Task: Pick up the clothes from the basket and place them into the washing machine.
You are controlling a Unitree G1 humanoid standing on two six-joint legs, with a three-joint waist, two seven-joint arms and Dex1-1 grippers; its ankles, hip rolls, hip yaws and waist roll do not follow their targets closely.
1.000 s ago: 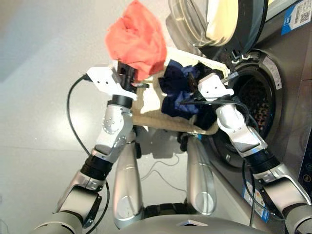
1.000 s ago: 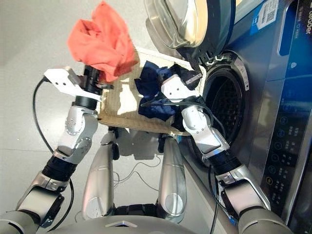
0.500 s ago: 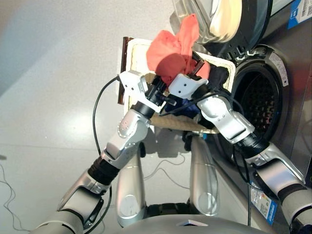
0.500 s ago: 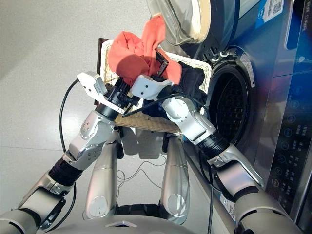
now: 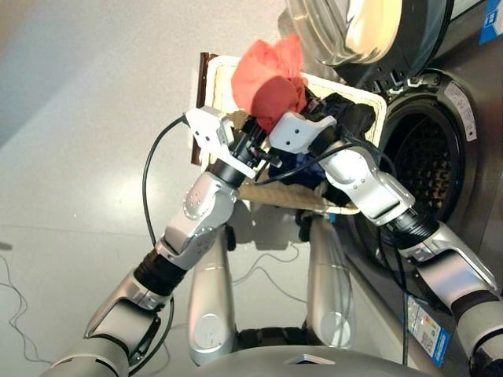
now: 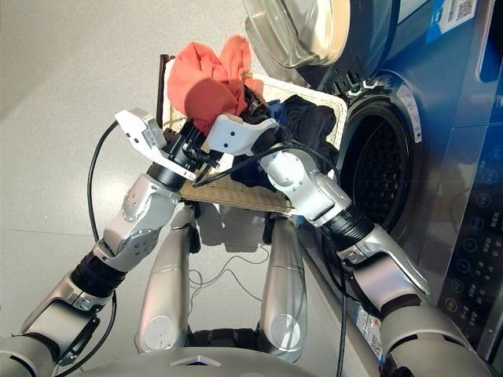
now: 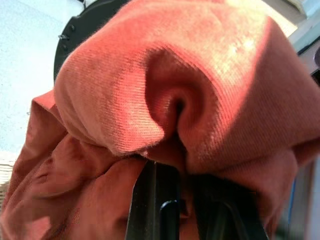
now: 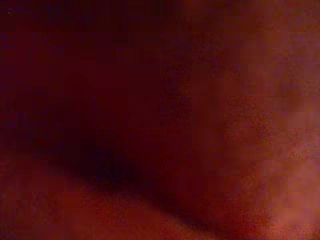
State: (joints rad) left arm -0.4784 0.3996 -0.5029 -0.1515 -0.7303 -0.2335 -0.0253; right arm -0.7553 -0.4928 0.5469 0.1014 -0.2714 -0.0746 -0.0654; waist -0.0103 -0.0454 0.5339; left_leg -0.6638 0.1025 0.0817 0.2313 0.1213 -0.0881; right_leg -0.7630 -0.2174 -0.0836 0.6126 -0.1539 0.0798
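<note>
While bunched above basket (image 5: 220,75), coral garment (image 5: 267,78).

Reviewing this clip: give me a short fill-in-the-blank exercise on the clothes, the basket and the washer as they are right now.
1. The garment bunched at the left gripper is coloured ____.
2. The washing machine has its round door standing ____.
3. The black garment lies in the ____.
4. In the drum mouth the number of garments showing is ____.

Missing words: coral-red; open; basket; none
</note>
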